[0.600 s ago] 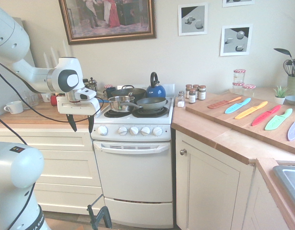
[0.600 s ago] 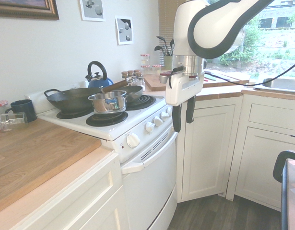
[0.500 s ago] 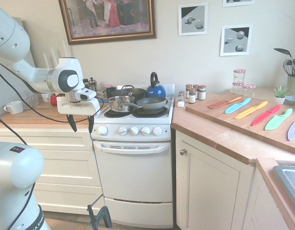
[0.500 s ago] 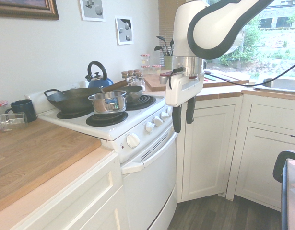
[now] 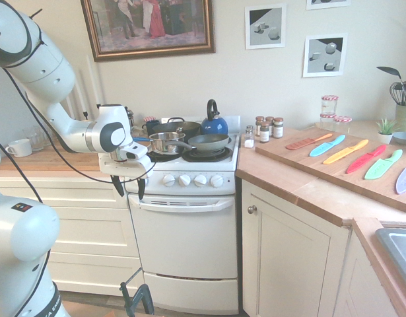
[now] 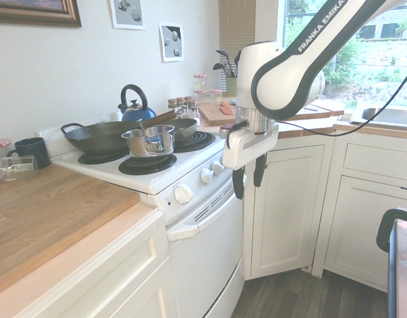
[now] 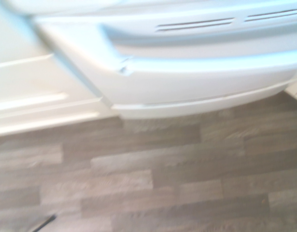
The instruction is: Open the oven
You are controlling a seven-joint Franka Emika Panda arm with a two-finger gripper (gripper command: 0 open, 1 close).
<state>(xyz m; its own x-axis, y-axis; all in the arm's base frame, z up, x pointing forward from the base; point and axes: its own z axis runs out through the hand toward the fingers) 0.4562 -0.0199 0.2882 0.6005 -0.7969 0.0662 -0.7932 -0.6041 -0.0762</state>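
White arm bent low, hand (image 5: 129,188) fingers down and apart, empty, beside closed oven (image 5: 184,251).

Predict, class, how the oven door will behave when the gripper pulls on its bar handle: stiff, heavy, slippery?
The oven door is a wide rigid panel, so it will probably swing down as one stiff piece. Its bar handle looks smooth and glossy, so the open gripper may slip unless hooked behind it. The door's size suggests noticeable weight.

The gripper (image 5: 128,187) hangs before the oven (image 5: 183,244), its handle (image 5: 183,203) just below, knobs (image 5: 184,179) beside, saucepan (image 5: 164,142) behind
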